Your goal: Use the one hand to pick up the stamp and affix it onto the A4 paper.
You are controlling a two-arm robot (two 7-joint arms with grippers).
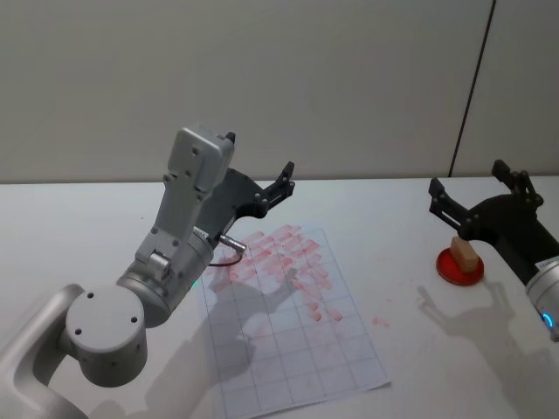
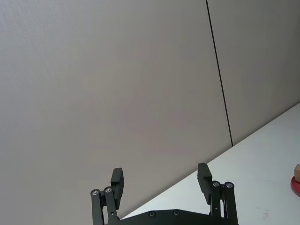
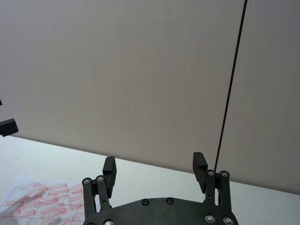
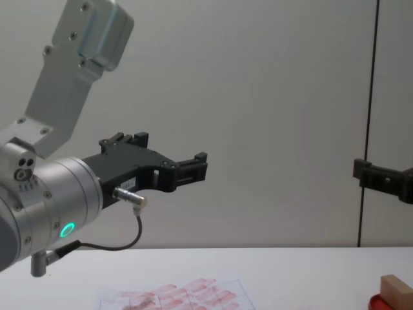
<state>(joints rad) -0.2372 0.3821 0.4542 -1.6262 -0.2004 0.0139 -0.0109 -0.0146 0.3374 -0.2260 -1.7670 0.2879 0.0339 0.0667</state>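
The stamp (image 1: 465,251), a small tan wooden block, rests on the round red ink pad (image 1: 454,271) at the right of the table. My right gripper (image 1: 465,177) hangs open above and just behind it, holding nothing, and its two black fingers (image 3: 109,168) stand wide apart in the right wrist view. The A4 paper (image 1: 288,323) lies mid-table, gridded, with rows of red-pink marks on its far half. My left gripper (image 1: 266,170) is raised over the paper's far left corner, open and empty. The chest view shows the stamp (image 4: 396,287) at the lower right, under the right gripper (image 4: 365,172).
The white table (image 1: 87,227) ends at a grey wall with a dark vertical seam (image 1: 472,87). The big silver left arm (image 1: 175,253) rises over the paper's left edge. Bare tabletop lies between the paper and the ink pad.
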